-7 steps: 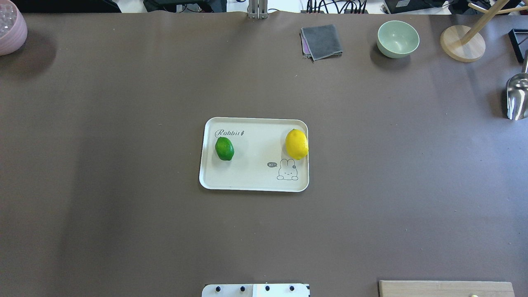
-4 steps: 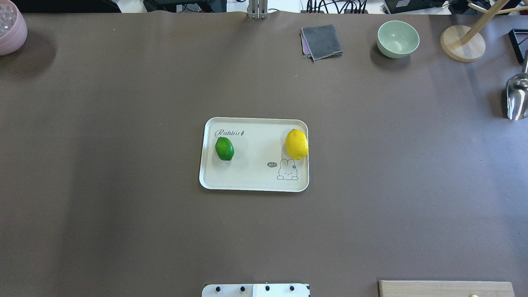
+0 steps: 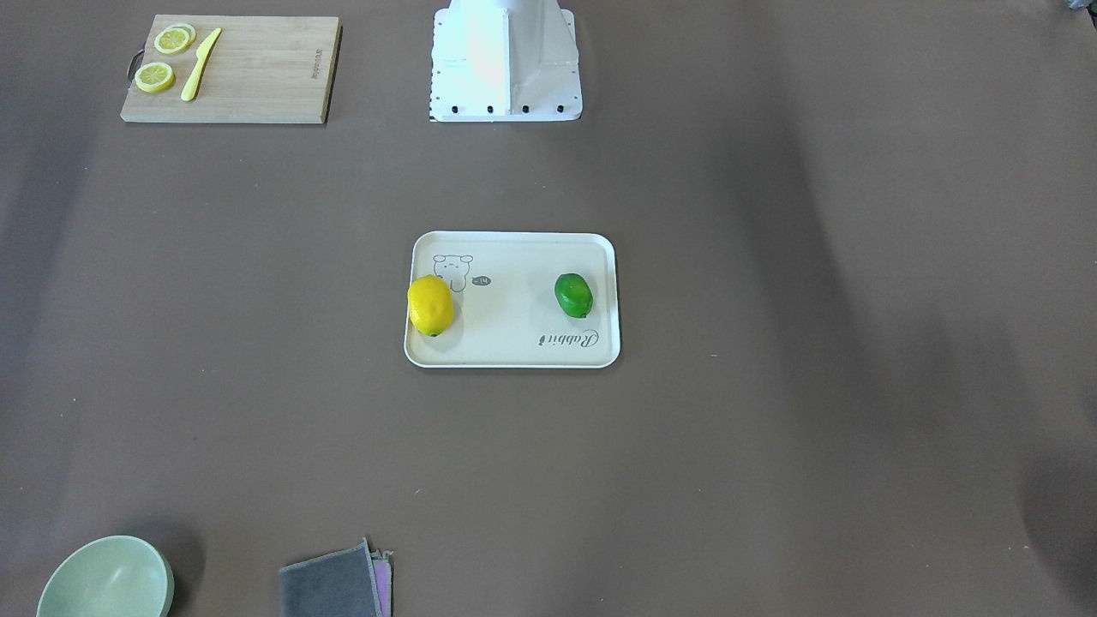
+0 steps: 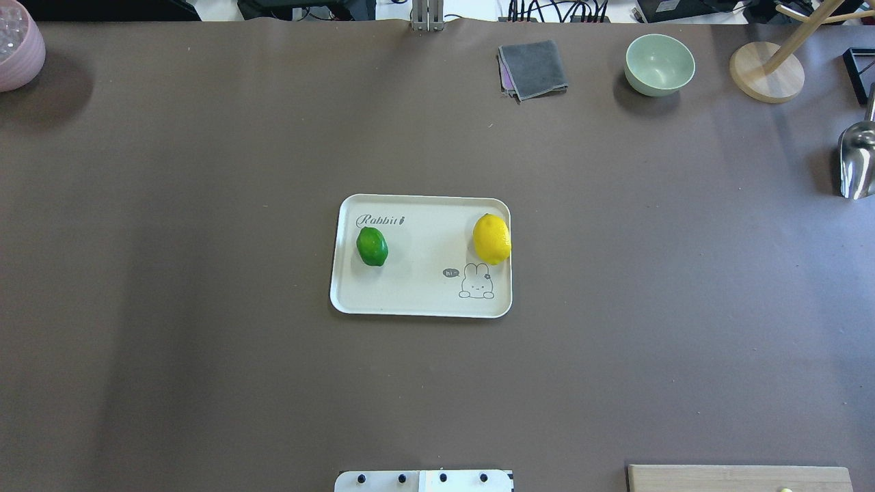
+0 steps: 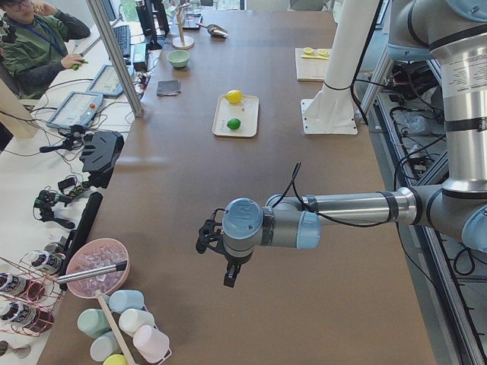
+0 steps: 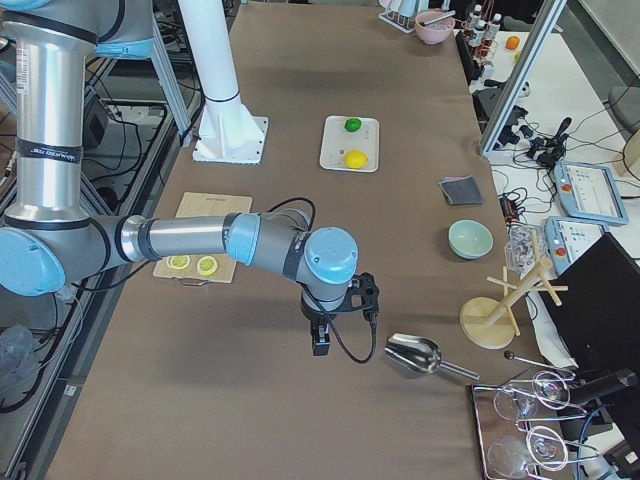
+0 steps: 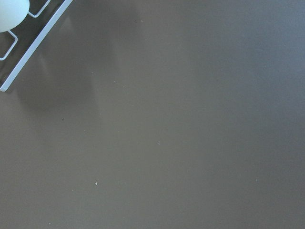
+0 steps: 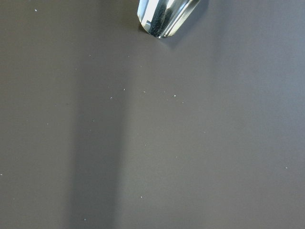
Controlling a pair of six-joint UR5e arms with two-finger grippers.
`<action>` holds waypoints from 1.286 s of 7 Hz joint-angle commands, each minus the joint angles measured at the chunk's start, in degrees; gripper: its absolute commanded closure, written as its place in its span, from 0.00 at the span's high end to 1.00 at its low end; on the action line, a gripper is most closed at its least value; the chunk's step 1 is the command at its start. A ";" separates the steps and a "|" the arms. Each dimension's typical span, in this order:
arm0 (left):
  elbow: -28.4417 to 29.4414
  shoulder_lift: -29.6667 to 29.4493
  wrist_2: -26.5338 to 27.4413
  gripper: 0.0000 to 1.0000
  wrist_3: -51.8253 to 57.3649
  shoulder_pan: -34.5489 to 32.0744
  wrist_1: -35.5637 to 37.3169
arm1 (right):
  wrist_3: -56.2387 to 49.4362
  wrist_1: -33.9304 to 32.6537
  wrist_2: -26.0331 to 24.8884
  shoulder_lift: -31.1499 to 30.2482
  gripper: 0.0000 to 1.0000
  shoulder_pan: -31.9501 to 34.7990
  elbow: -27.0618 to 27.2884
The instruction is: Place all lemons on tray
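Note:
The cream tray (image 4: 417, 297) with the "Rabbit" script lies at the table's middle. The yellow lemon (image 4: 491, 238) rests on the tray at its right rim. The green lemon (image 4: 372, 246) rests on the tray near its left rim. Both also show in the front view, yellow lemon (image 3: 430, 305) and green lemon (image 3: 573, 295). My left gripper (image 5: 218, 257) hangs over bare table far from the tray, seen only in the left side view. My right gripper (image 6: 337, 318) hangs near the metal scoop (image 6: 413, 354), seen only in the right side view. I cannot tell whether either is open.
A wooden cutting board (image 3: 257, 73) with lemon slices (image 3: 155, 77) and a yellow knife (image 3: 200, 64) lies near the robot base. A green bowl (image 4: 659, 64), grey cloth (image 4: 533, 68), wooden stand (image 4: 765, 72) and pink bowl (image 4: 17, 44) line the far edge.

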 commanded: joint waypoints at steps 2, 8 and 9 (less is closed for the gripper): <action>-0.04 0.14 0.14 0.99 0.01 -0.38 -0.66 | -0.01 10.44 1.71 -4.61 1.00 0.00 -0.42; -0.13 0.76 0.06 0.99 -0.08 -0.38 -0.75 | -0.02 10.73 2.59 -5.67 1.00 0.00 -0.15; -0.13 0.67 0.14 0.99 0.01 -0.38 -0.75 | -0.01 10.64 2.67 -6.11 1.00 0.08 0.28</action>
